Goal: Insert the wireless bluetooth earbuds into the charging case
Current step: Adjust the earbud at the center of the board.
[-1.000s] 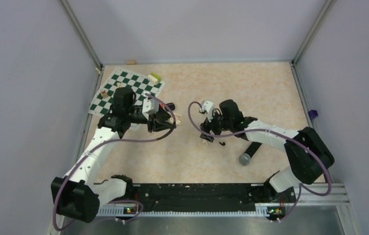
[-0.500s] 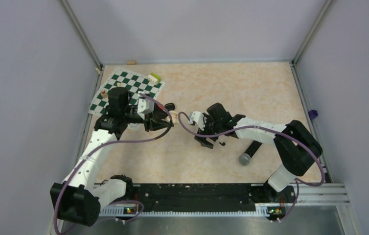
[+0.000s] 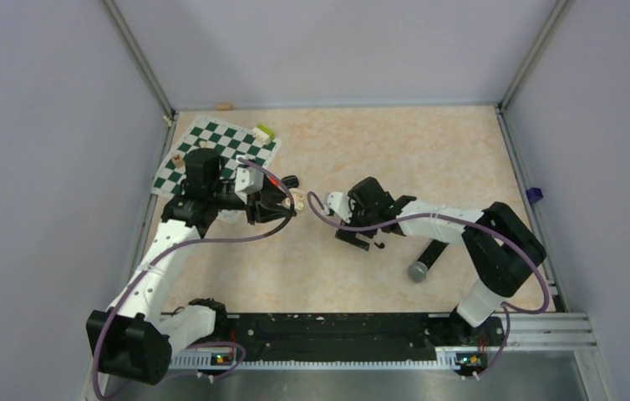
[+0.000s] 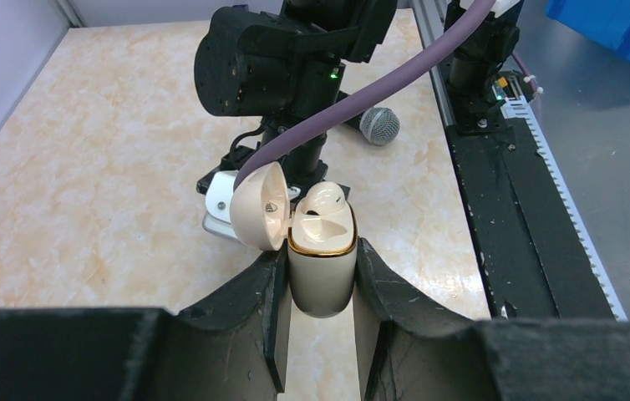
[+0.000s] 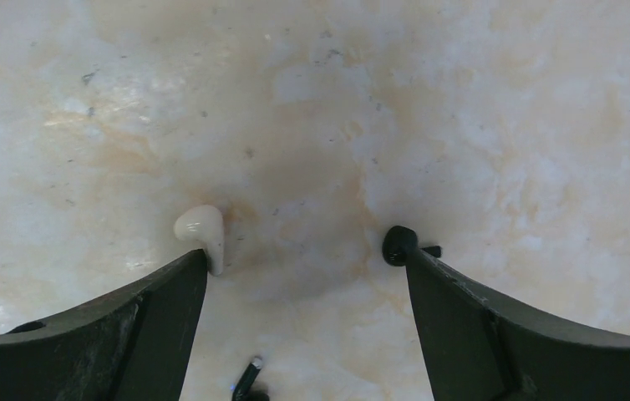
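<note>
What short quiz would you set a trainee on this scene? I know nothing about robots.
1. True or false: the charging case has its lid shut.
2. Which holds the case? A. the left gripper B. the right gripper C. neither
3. In the right wrist view, what pale thing lies on the table by one finger of the open gripper?

Key: 1. False, the lid stands open. 2. A. 3. A cream-white earbud.
</note>
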### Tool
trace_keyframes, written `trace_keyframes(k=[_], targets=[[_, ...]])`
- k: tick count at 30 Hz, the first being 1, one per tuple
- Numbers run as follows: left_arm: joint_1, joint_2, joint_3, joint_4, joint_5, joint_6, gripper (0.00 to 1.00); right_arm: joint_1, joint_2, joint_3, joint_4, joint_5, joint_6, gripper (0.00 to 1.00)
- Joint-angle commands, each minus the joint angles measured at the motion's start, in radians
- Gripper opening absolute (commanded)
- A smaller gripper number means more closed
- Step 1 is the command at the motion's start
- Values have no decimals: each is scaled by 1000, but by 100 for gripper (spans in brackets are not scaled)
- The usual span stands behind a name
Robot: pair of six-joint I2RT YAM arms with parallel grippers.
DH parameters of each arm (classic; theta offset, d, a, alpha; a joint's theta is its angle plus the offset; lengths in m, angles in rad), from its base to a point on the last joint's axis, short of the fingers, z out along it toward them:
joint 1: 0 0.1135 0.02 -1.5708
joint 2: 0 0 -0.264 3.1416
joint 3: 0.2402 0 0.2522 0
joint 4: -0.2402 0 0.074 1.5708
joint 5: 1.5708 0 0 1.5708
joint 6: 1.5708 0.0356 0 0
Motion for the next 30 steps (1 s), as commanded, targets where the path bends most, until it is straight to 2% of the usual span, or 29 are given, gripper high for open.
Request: trace_keyframes(k=[1, 9, 11, 15, 20, 25, 27, 30], targets=[[2, -9, -5, 50, 49, -3, 0, 9, 12, 4, 62, 134, -38, 88], [1, -8, -11, 51, 53, 1, 0, 9, -31, -10, 153, 284, -57, 88], [1, -9, -13, 51, 50, 4, 0, 9, -71, -13, 117, 208, -87, 87], [1, -11, -14, 53, 48, 4, 0, 9, -204, -70, 57, -43, -224, 80], [1, -1, -8, 56, 54, -2, 0, 9, -332, -225, 175, -138, -462, 78], [1, -2, -6, 56, 54, -9, 0, 9, -348, -280, 192, -227, -615, 78], [1, -8, -9, 56, 52, -9, 0, 10, -350, -297, 220, -270, -634, 75], [1, -12, -22, 64, 53, -10, 0, 9, -391, -291, 288, -350, -526, 71]])
